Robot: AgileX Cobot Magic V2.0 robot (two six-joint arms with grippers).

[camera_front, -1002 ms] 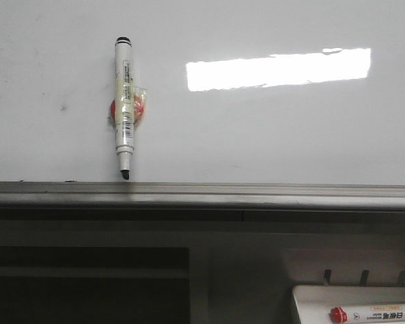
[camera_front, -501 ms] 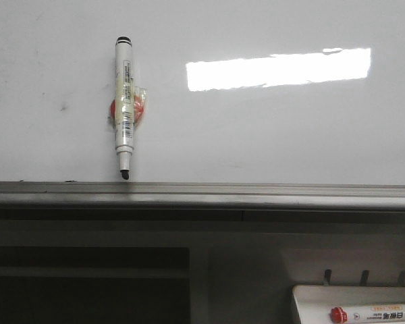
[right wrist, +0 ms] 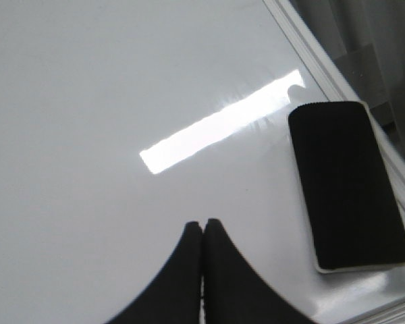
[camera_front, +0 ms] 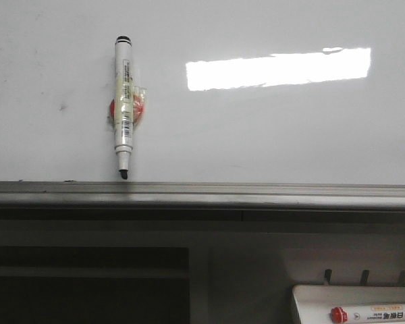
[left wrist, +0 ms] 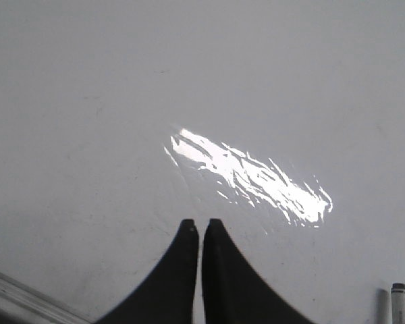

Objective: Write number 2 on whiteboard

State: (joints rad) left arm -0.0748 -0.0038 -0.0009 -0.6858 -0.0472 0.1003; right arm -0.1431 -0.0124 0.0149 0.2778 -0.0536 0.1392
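The whiteboard fills the upper front view, glossy white with a bright light reflection. No number 2 is in view on it. A white uncapped black marker hangs tip down on the board, taped to a red magnet. My left gripper is shut and empty over bare board; the marker's end shows at the frame's corner. My right gripper is also shut and empty above the board. Neither gripper appears in the front view.
A black eraser lies on the board near its frame edge, to one side of my right gripper. The grey rail runs under the board. A white tray holds a red-capped marker at the lower right.
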